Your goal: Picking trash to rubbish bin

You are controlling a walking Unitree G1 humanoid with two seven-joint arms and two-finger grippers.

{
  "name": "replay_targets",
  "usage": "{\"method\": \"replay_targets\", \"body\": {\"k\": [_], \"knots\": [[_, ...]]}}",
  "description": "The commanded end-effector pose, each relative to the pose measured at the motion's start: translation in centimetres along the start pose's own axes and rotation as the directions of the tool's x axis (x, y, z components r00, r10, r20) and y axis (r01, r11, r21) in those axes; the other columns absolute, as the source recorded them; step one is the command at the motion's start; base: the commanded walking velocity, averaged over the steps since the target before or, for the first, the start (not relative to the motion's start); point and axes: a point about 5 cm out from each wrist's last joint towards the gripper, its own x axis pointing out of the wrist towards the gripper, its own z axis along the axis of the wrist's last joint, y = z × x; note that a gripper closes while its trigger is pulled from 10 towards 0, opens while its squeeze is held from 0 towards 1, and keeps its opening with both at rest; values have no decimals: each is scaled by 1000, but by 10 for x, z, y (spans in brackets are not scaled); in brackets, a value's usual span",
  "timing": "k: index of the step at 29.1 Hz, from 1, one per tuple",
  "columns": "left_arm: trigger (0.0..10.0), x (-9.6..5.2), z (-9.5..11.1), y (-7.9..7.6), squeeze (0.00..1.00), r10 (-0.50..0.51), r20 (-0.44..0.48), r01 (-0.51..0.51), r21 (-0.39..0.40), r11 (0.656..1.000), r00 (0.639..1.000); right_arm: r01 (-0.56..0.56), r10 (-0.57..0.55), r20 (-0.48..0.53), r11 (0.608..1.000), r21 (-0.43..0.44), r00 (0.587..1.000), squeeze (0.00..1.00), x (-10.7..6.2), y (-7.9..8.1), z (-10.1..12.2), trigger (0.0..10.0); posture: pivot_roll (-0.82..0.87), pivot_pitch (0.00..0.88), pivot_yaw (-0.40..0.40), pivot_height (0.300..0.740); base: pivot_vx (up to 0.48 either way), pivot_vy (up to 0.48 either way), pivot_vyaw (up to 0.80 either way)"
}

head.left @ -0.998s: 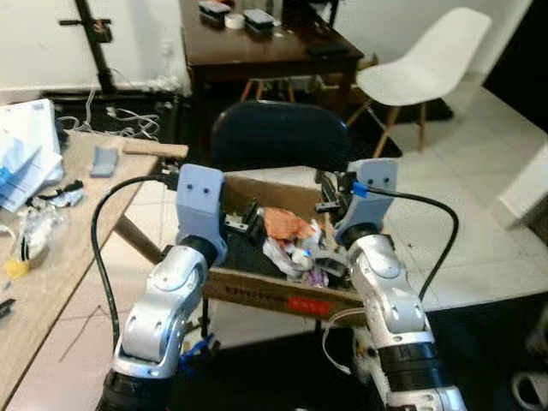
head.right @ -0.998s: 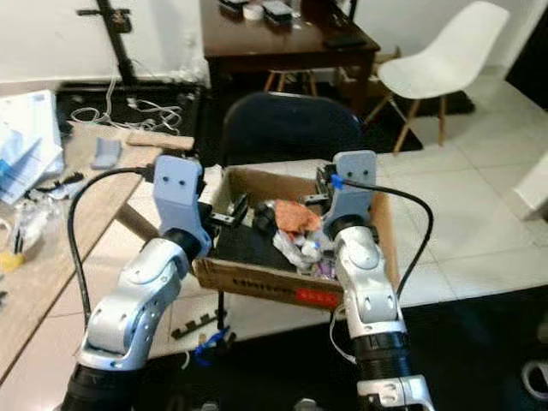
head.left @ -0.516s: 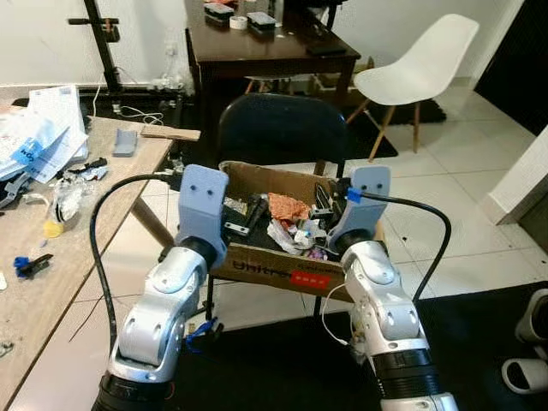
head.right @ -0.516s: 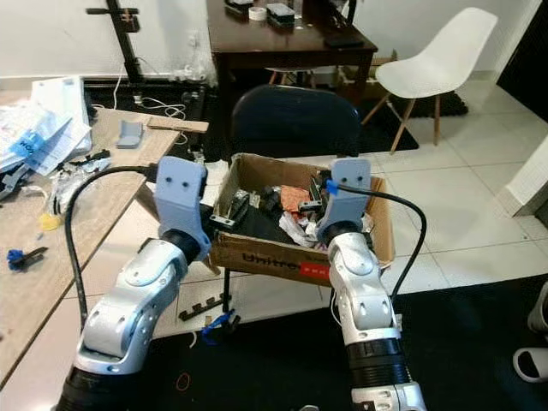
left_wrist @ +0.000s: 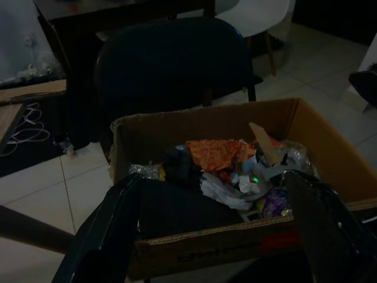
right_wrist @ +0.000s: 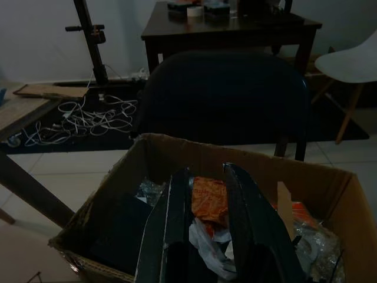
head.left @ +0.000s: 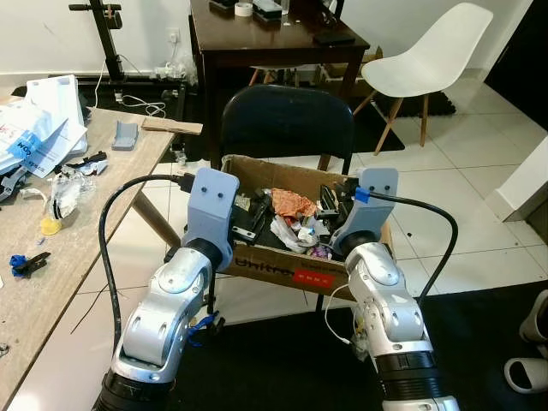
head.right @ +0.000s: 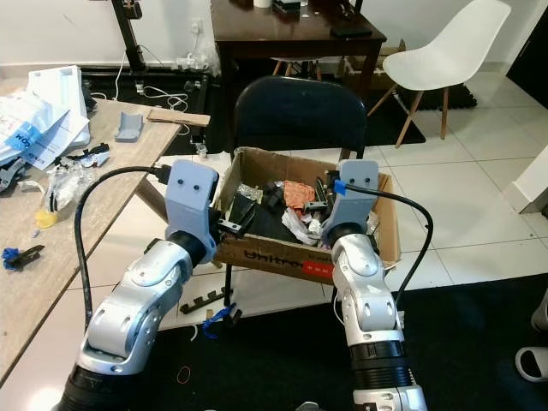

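A brown cardboard box (head.left: 282, 264) rests on the seat of a black chair (head.left: 287, 120). It holds mixed trash: an orange wrapper (head.left: 293, 204), white crumpled plastic (head.left: 287, 231) and dark scraps. My left gripper (left_wrist: 213, 175) hangs over the box's near left corner, open wide and empty. My right gripper (right_wrist: 206, 171) is above the box's near right side. Its fingers (right_wrist: 177, 200) are close together with a narrow gap, and nothing is between them.
A wooden table (head.left: 51, 257) with papers and small clutter runs along the left. Behind the chair stands a dark table (head.left: 257, 38), with a white chair (head.left: 428, 60) at the back right. Cables lie on the floor at the back left. Slippers (head.left: 524, 370) sit on the black mat.
The whole view has shifted and pulled back a little, so the camera moved. Both grippers stay at the box's near edge, and their fingers look unchanged.
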Motion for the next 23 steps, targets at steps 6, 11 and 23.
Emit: {"method": "replay_targets", "body": {"k": [6, 11, 23], "knots": [[10000, 0, -5, 2, 0, 21, -48, -22, -20, 1000, 999, 5, -5, -14, 1000, 2, 1000, 0, -3, -1, -2, 10000, 140, 120, -34, 740, 0, -160, 0], [10000, 0, -6, 4, 0, 23, -57, -23, -13, 1000, 998, 6, -6, -22, 1000, 3, 1000, 0, -4, -1, -3, 10000, 141, 120, -30, 740, 0, 0, 0], [10000, 1, -7, 7, 0, 44, -63, -45, -23, 999, 997, -6, 4, -39, 999, -43, 999, 0, -4, 0, -5, 10000, 141, 121, -28, 740, 0, 0, 0]]}}
